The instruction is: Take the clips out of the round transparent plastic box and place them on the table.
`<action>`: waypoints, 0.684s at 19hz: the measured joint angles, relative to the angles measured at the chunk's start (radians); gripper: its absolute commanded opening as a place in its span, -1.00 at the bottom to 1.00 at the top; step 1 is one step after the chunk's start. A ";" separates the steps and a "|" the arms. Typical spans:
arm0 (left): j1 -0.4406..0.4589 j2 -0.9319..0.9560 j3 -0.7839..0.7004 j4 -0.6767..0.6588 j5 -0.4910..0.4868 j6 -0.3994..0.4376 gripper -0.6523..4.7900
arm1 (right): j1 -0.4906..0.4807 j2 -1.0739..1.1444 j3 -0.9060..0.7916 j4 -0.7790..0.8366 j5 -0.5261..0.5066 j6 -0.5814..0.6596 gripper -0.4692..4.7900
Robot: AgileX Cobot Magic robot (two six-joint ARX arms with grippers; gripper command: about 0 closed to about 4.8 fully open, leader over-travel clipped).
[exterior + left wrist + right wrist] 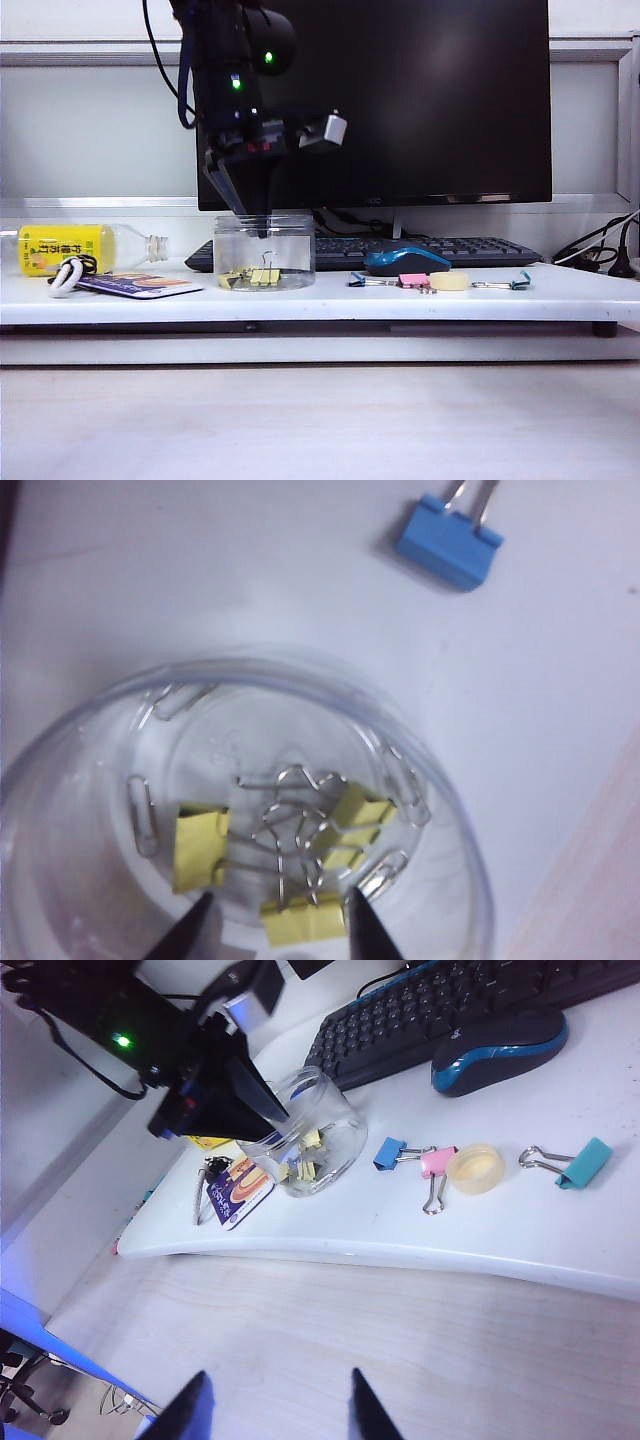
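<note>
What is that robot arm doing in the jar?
The left gripper is reaching down into the round transparent plastic box, jaws open above the yellow clips lying at the bottom. None is out on the table yet. The right gripper hangs open, away from the table.

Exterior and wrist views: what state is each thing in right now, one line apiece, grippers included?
Box: upright, lidless, on the table.
Yellow clips: all inside the box, none out yet.
Left gripper: jaws open, lowered into the box mouth, holding nothing.
Right gripper: jaws open, empty, off the table's front edge.
Bottle: lying on its side.
Blue clip: on the table beside the box.
Monitor: dark.
</note>
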 measured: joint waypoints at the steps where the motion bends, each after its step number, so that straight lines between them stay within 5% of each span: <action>1: 0.000 0.003 0.000 0.000 0.000 0.000 -0.12 | 0.000 0.000 0.000 0.000 0.000 0.000 -0.15; 13: 0.000 0.005 0.002 0.009 0.067 0.000 -0.12 | 0.000 0.000 0.000 0.000 0.008 -0.003 -0.15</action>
